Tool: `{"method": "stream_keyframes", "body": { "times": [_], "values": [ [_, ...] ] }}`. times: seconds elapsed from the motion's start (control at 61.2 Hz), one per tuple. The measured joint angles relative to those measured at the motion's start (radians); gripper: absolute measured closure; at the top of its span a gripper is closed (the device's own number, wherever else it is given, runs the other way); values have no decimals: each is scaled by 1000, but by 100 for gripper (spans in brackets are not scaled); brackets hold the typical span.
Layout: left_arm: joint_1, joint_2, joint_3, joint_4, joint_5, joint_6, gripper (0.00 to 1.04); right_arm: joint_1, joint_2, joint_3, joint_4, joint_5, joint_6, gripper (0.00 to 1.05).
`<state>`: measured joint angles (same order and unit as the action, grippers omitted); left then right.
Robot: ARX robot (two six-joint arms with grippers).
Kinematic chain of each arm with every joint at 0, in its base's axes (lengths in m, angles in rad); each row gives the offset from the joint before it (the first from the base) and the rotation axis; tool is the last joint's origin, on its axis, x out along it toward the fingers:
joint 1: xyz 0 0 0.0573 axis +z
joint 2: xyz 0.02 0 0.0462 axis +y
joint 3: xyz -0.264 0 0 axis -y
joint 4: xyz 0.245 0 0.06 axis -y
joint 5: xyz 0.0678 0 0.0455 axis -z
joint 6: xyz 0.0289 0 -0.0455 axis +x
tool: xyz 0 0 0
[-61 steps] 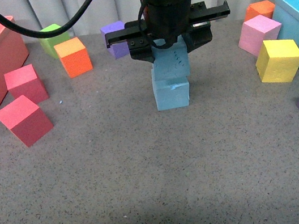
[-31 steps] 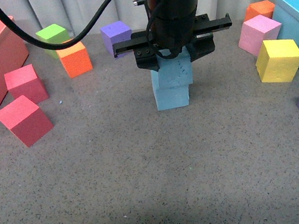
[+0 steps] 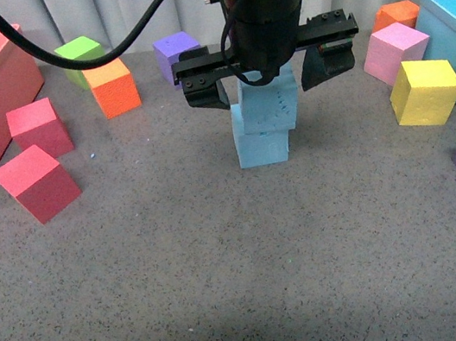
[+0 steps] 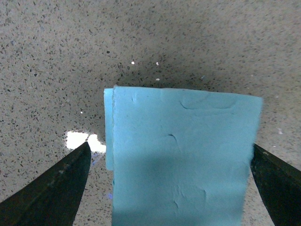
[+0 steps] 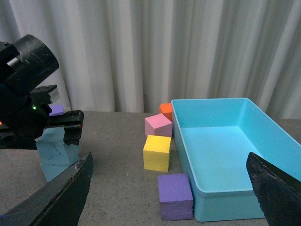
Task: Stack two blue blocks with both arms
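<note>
Left hand: I've got my left hand [image 3: 269, 76] spread wide, fingers clear of either side of the upper blue block [image 3: 270, 100].
Upper blue block: sits on the lower blue block [image 3: 262, 143], a bit skewed.
Lower blue block: rests on the grey surface [image 3: 225, 258], mid-scene.
Right hand: my right hand [image 5: 169, 188] is released, fingers far apart, held up high above the table.
</note>
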<state>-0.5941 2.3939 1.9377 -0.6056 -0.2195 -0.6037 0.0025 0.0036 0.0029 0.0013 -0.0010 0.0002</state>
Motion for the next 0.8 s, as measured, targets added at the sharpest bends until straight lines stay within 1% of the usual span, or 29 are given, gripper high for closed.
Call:
{"method": "stream_keyframes", "body": {
  "times": [0.098,0.163,0.196,0.278,0.311,0.327,0.343,0.36,0.376,0.392,0.409,0.425,0.458,0.474,0.49,0.507,0.523,0.539,0.556,0.572,0.605,0.654,0.703,0.735,0.752,0.768,0.801],
  "values": [
    [0,-50,-40,20,29,-5,7,0,0,0,0,0,0,10],
    [0,-100,-88,67,91,-5,7,0,0,0,0,0,0,10],
    [0,-118,-104,75,100,-5,7,0,0,0,0,0,0,10],
    [0,-150,-121,77,108,-5,7,0,0,0,0,0,0,10],
    [-3,-165,-146,127,68,16,8,0,0,0,0,0,0,10],
    [-3,-185,-201,230,2,64,12,0,0,0,0,0,0,10],
    [-3,-196,-230,285,-35,87,13,0,0,0,0,-1,0,10],
    [-2,-224,-309,419,-126,150,18,0,0,0,0,-1,0,10],
    [-1,-237,-344,473,-156,164,20,0,0,0,0,-1,0,10],
    [2,-257,-401,556,-197,219,22,0,0,0,0,-1,0,10],
    [5,-270,-441,610,-218,246,24,0,0,0,0,-1,0,10],
    [11,-299,-517,716,-253,298,28,0,0,0,0,-1,0,10],
    [26,-338,-631,874,-273,357,33,0,0,0,0,0,0,10],
    [32,-351,-667,925,-275,389,35,0,0,0,0,0,0,10],
    [46,-378,-741,1033,-274,427,38,0,0,0,0,2,0,10],
    [61,-402,-810,1139,-268,449,42,0,0,0,0,3,0,10],
    [72,-421,-861,1191,-265,469,45,0,0,0,0,3,0,10],
    [87,-446,-922,1320,-257,490,48,0,0,0,0,3,0,10],
    [91,-452,-936,1345,-251,499,49,0,0,0,0,3,0,10],
    [110,-484,-1007,1468,-240,516,54,0,0,0,0,3,0,10],
    [137,-543,-1098,1587,-224,541,61,0,0,0,0,2,0,10],
    [174,-624,-1201,1670,-199,559,71,0,0,0,0,2,0,10],
    [208,-693,-1292,1703,-173,572,81,0,0,0,0,-1,0,10],
    [222,-719,-1332,1710,-161,575,85,0,0,0,0,-2,0,10],
    [233,-736,-1367,1717,-153,577,90,0,0,0,0,-1,0,10],
    [235,-738,-1374,1720,-151,578,90,0,0,0,0,-1,0,10],
    [253,-752,-1428,1759,-128,581,98,0,0,0,0,-1,0,10]
  ]
}}
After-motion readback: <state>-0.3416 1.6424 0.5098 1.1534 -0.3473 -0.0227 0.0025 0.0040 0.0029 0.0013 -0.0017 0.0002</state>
